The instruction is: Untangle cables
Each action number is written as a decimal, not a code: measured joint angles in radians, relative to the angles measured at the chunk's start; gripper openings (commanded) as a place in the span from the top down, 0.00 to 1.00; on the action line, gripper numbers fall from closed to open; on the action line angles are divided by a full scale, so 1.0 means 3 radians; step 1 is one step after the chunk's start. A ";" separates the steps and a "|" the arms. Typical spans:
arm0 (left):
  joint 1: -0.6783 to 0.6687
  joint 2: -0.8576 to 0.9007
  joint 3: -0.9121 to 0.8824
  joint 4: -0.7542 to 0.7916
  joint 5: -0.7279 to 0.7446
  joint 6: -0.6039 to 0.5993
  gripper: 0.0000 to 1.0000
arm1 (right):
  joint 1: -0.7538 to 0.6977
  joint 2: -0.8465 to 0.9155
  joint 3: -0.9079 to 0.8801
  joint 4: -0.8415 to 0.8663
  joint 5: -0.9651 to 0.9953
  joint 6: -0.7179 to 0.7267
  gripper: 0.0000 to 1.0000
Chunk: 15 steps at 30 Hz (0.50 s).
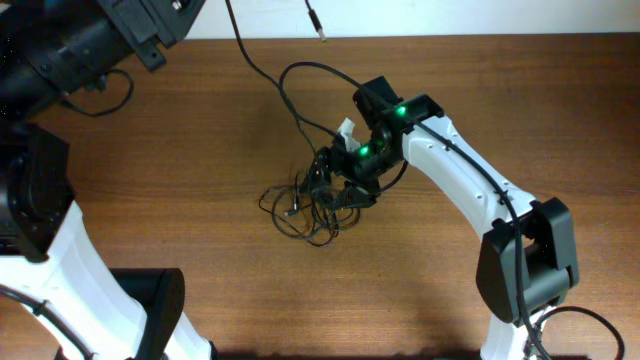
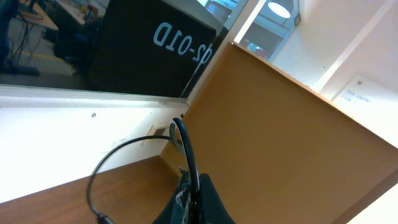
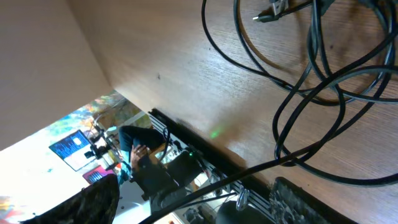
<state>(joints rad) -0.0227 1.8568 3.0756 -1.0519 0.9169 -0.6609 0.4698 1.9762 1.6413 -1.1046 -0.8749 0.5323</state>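
1. Obstructions: your right arm (image 1: 460,175) reaches in from the lower right and covers the right edge of the cables (image 1: 305,205). A small white tag (image 1: 347,128) shows just beside its wrist. Your left arm (image 1: 80,50) fills the upper left corner, well apart from the clump.
2. Task item: the cables lie as a knotted clump of loose loops near the middle of the table (image 1: 500,90). One cord rises from the clump, loops, and runs off the top edge. A loose plug end (image 1: 320,35) hangs in the air from the left gripper's cord.
3. Right gripper (image 1: 345,180): it is well above the clump. In the right wrist view its fingers (image 3: 311,199) stand spread, with a cord crossing the gap and nothing pinched.
4. Left gripper (image 2: 189,194): pressed together, pinching one cord of the cables, which arcs up and away from the fingertips.
5. Surface: brown wood grain, matte, bare apart from the cords.
6. Room: the left wrist view shows a white wall, a plain tan panel (image 2: 280,143), a dark panel with mirrored lettering (image 2: 149,50) and a ceiling light (image 2: 280,9). Beyond the table edge, the right wrist view shows a bright screen (image 3: 69,147) and a seated person.
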 measured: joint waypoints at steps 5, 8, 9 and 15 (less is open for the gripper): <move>0.0000 0.0000 0.0000 -0.0474 -0.0387 0.0198 1.00 | 0.0291 0.0001 0.0000 -0.0264 0.0042 -0.0154 0.66; 0.0009 0.0004 0.0001 -0.0757 -0.0997 0.0367 1.00 | 0.0420 0.0001 -0.0006 -0.0354 0.0123 -0.0235 0.96; 0.0009 0.0006 0.0001 -0.0875 -0.1202 0.0437 1.00 | 0.0420 0.0001 -0.0006 -0.0364 0.0156 -0.0249 0.96; 0.0009 0.0151 0.0000 -0.1648 -0.2317 0.0659 1.00 | 0.0235 0.0001 -0.0011 -0.0367 0.0401 -0.0381 0.96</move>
<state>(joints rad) -0.0200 1.9022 3.0756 -1.5463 0.2218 -0.4633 0.5404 1.9766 1.6379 -1.2148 -0.7547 0.4179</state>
